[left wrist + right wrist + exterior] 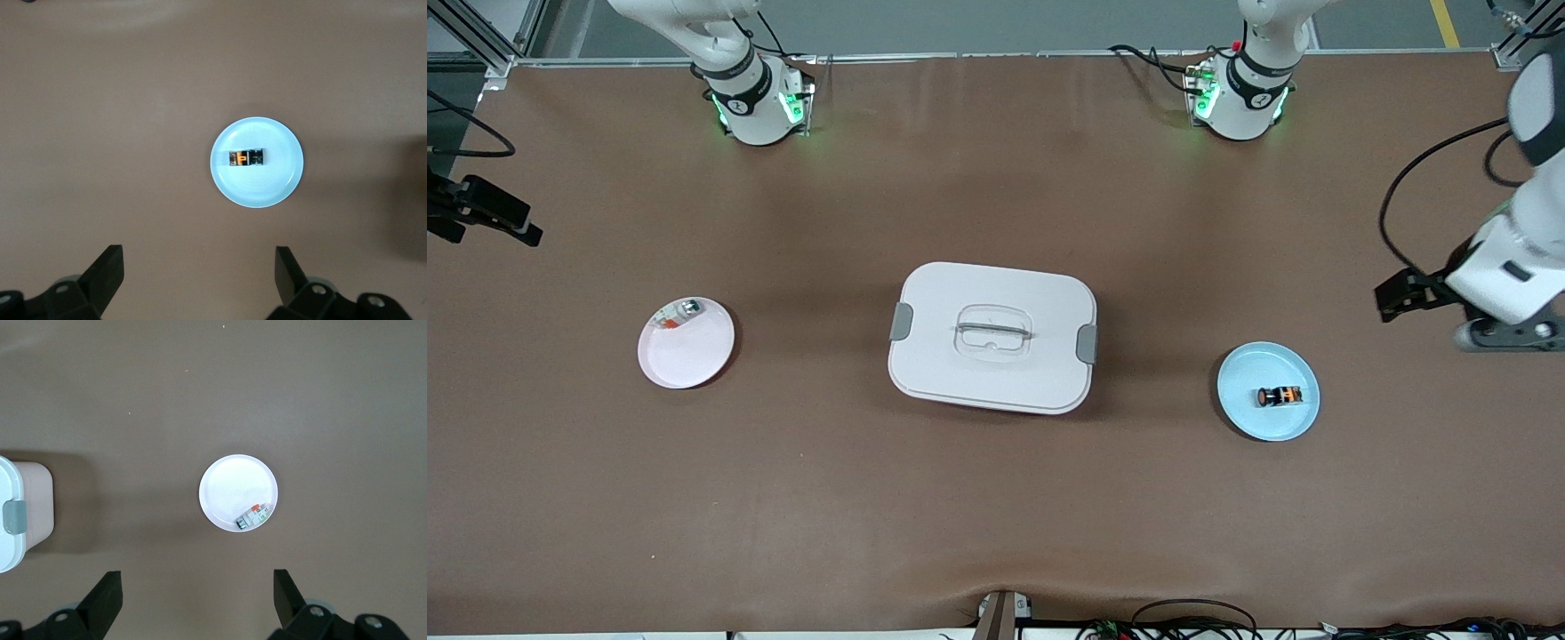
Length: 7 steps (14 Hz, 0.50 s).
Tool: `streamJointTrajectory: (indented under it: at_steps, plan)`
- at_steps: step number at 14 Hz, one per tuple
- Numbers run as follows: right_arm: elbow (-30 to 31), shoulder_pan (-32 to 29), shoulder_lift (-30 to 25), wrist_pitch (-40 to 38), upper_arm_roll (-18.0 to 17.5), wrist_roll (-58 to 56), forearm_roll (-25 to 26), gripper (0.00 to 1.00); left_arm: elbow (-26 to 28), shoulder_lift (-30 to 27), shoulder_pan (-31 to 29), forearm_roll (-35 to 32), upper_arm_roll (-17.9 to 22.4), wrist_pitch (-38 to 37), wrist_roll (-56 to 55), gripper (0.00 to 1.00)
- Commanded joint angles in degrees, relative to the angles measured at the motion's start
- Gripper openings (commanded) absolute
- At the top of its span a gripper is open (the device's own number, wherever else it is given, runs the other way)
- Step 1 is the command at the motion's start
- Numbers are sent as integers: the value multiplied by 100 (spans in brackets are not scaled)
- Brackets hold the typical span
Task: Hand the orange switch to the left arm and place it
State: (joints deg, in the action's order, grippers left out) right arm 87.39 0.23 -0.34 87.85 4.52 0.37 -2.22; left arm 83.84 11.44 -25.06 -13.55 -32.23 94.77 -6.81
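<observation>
Brown tabletop (996, 498) carries a large white rounded plastic box (992, 338) with grey latches at its middle. Toward the left arm's end, a round light-blue plate (1240, 404) holds the tiny black orange-capped switch (1279, 396), lying on its side. The wrist views show the fingers: left gripper (199, 280) and right gripper (197, 600) both spread wide, empty, over the table.

Two plates (686, 351), one box (992, 336).
</observation>
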Motion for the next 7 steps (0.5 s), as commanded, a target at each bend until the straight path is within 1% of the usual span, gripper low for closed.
streamJointTrajectory:
  at_steps: [1,2,3,4,5,6,7]
  plan:
    - [-125,-93,43,-92,-83,-37,82,100,-289,-166,-70,115,14,-336,31,100]
    - [-125,-93,43,-92,-83,-37,82,100,-246,-351,-34,159,76,-363,74,100]
    - [-125,-84,43,-92,-83,-37,82,100,-220,-492,270,229,363,-581,127,100]
    - [-125,-84,43,-92,-83,-29,82,100,-202,-589,909,482,1115,-818,206,100]
    - [-125,-84,43,-92,-83,-37,82,100,7,-851,1437,972,1801,-881,224,100]
    - [-125,-84,43,-92,-83,-29,82,100,183,-1028,1590,1342,2217,-821,259,100]
    - [-125,-84,43,-92,-83,-37,82,100,263,-1125,1601,1398,2299,-829,381,100]
